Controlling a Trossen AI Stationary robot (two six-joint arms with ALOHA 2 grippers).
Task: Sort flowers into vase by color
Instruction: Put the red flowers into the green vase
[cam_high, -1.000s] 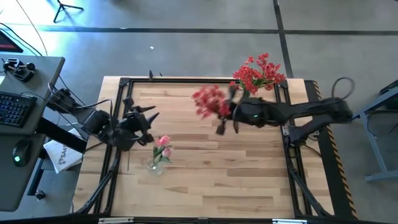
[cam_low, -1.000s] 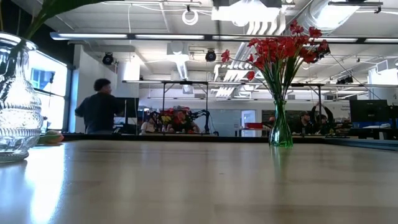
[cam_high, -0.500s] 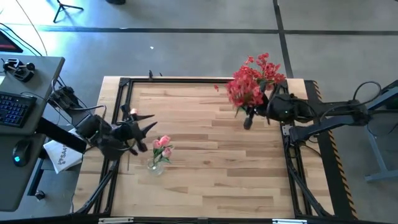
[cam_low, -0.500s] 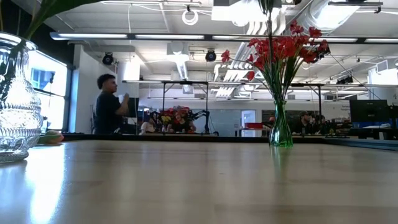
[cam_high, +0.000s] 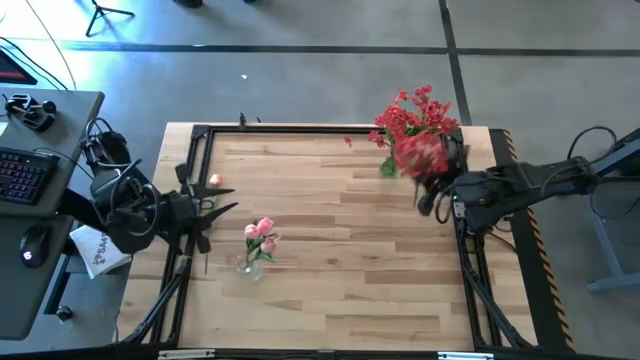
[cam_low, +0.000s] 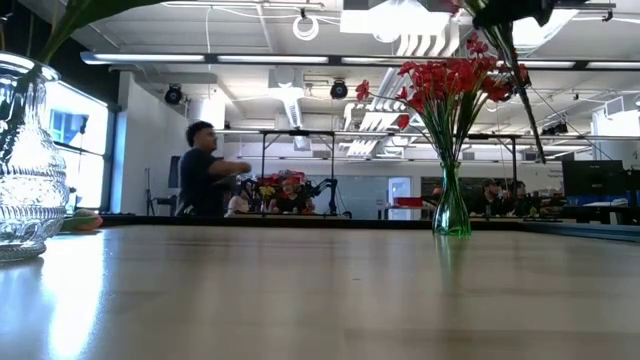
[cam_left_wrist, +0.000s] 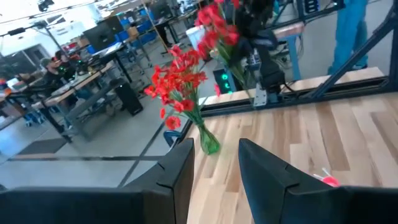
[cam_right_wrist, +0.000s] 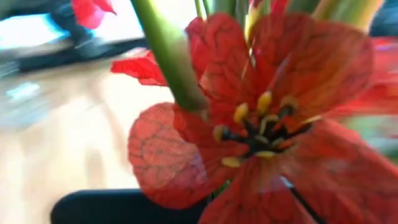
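A green vase (cam_high: 388, 168) with a bunch of red flowers (cam_high: 418, 115) stands at the table's far right; it also shows in the low view (cam_low: 452, 212). A clear glass vase (cam_high: 252, 265) with pink flowers (cam_high: 261, 234) stands left of the middle. My right gripper (cam_high: 432, 188) is near the right edge, just nearer than the green vase, shut on another red flower (cam_high: 420, 157). My left gripper (cam_high: 215, 207) hovers open at the left edge, level, nothing between its fingers (cam_left_wrist: 180, 171). My right gripper holds the red flower by its green stem (cam_right_wrist: 168, 56); the blossom (cam_right_wrist: 273, 124) hides the fingers, so the exact spot does not show. The flower is lifted clear of the table. Its stem's lower part (cam_low: 525, 95) hangs slanting below the gripper, beside the vase's bunch.
A black frame (cam_high: 200, 135) runs round the wooden table top. A small pink bit (cam_high: 214, 180) lies by the left frame. A desk with a keyboard (cam_high: 20, 175) stands left of the table. Beyond the far edge a person (cam_low: 205, 180) moves in the room.
My right gripper has carried the red flower from the table's far middle toward the right edge, to just beside the green vase, turning as it went. My left gripper has drawn back toward the left edge and risen a little, staying open.
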